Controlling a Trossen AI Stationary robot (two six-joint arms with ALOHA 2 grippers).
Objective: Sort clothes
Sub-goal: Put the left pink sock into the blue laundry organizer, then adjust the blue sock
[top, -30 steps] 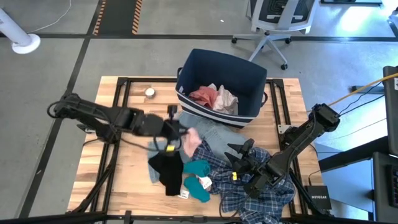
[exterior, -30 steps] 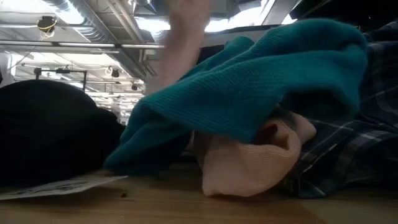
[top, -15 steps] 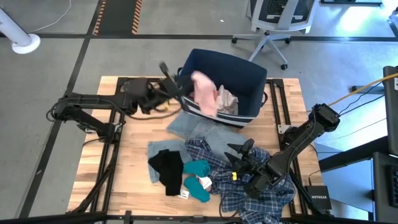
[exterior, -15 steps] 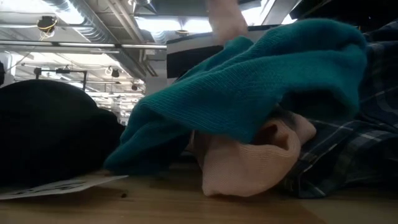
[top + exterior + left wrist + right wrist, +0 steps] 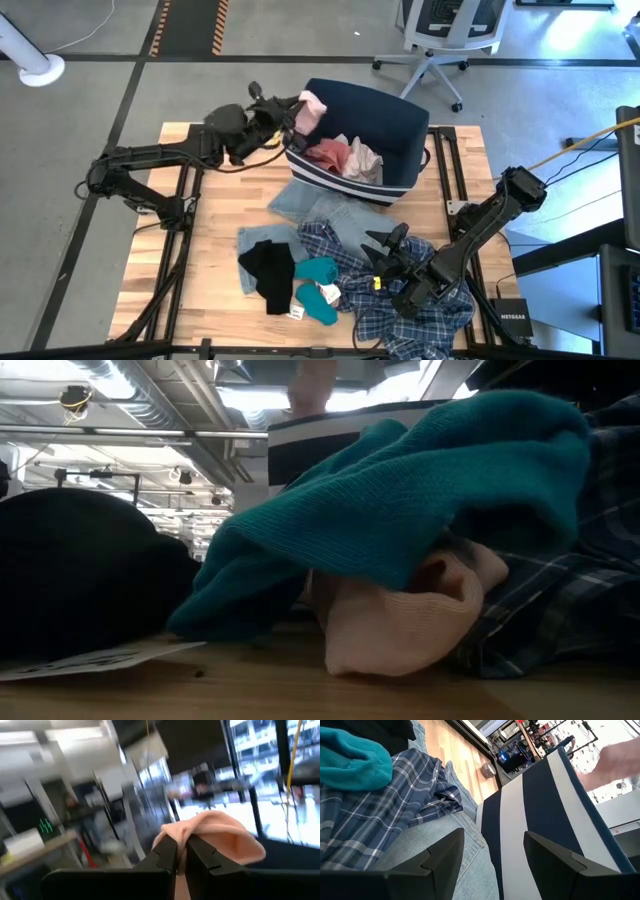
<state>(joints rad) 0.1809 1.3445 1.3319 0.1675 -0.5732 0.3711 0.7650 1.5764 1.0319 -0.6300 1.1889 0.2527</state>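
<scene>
Sorting, drop-off step: left gripper (image 5: 290,110) pinches a pink garment (image 5: 311,107) over the near-left rim of the navy striped bin (image 5: 400,115); release into it looks due next. Right gripper (image 5: 385,245), jaws apart and empty, waits over the plaid shirt (image 5: 420,310) beside teal pieces (image 5: 318,272).

Lab or workshop; concrete floor (image 5: 90,95) (hazard-striped), office chair (image 5: 437,40).

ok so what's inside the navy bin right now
In the navy bin lie a reddish-pink piece and a pale beige piece. The left gripper holds a light pink garment over its rim. Anything beneath those pieces is covered.
</scene>
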